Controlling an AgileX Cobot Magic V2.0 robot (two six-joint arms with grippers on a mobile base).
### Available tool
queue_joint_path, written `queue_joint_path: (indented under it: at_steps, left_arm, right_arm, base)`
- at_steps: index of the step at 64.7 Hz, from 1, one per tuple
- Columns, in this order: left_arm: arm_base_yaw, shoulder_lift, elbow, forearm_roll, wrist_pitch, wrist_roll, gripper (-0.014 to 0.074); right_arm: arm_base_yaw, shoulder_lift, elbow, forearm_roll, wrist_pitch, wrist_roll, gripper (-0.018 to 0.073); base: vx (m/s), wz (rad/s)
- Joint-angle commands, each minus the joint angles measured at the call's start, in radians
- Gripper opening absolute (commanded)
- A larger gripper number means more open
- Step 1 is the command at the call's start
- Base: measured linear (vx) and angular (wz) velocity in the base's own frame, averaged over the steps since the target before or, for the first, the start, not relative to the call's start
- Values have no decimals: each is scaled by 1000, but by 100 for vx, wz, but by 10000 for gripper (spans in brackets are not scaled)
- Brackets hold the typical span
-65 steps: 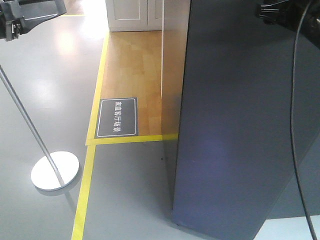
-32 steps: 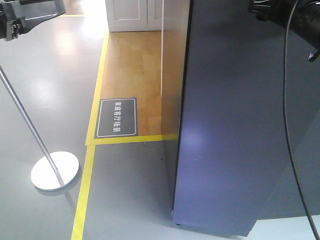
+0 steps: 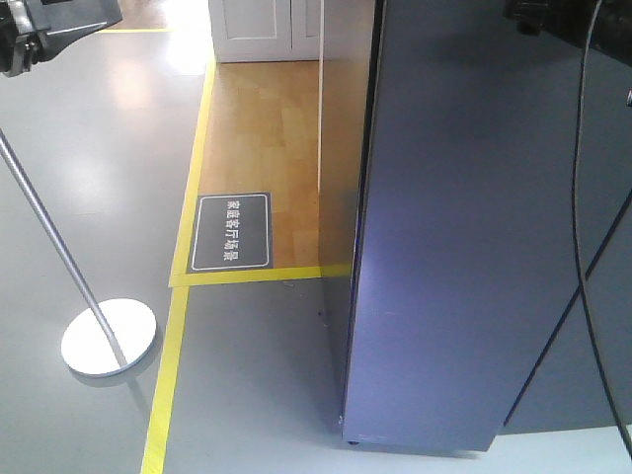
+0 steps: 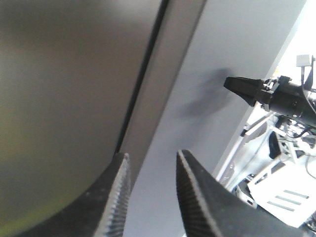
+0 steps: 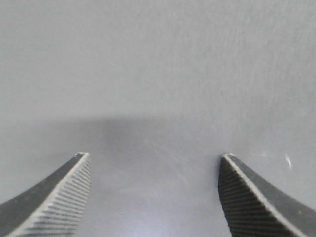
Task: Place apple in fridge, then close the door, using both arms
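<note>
Door (image 3: 454, 227): flat dark slate-grey w/ faint bluish sheen. Floor (image 3: 109, 168): glossy pale grey, edged by yellow tape lines (image 3: 163, 395). Left of door, light-brown wood-plank patch (image 3: 262, 128). At its near end, dark grey sign (image 3: 231, 232) w/ white characters. Far end: white panelled cabinet (image 3: 262, 30). Pole (image 3: 49, 237) & round base (image 3: 109, 336) silver. Cable (image 3: 583, 247) black. Left gripper (image 4: 153, 154) & right gripper (image 5: 154, 155): black, fine-ribbed pads.

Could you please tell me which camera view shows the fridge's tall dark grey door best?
The exterior front-facing view: the flat dark grey fridge door spans it down to its bottom edge. The left wrist view catches only a strip beside the seam; the right wrist view, only featureless grey surface.
</note>
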Motion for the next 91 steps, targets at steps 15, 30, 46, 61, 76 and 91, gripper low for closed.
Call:
queue_joint_path:
  at_steps: [15, 30, 46, 61, 76, 91]
  left_arm:
    - [0, -38, -32, -69, 14, -5, 230]
    - [0, -38, -32, -69, 26, -5, 230]
    - [0, -38, -32, -69, 26, -12, 230]
    - [0, -38, -32, -70, -33, -13, 230]
    - [0, -38, -32, -77, -140, -125, 222]
    - [-1, -38, -32, -39, -225, -212, 3]
  right_arm:
    - [-16, 26, -109, -4, 39, -5, 487]
    - [-20, 30, -112, -7, 31, -6, 487]
    - [-30, -2, -113, -11, 135, -6, 482]
    - [-30, -133, -113, -11, 292, -7, 362]
    - [-30, -288, -113, -11, 555, -7, 62]
    - [-30, -387, -110, -11, 743, 20, -6]
  base:
    - [0, 0]
    - [0, 0]
    - [0, 0]
    - [0, 0]
    - [0, 0]
    - [0, 0]
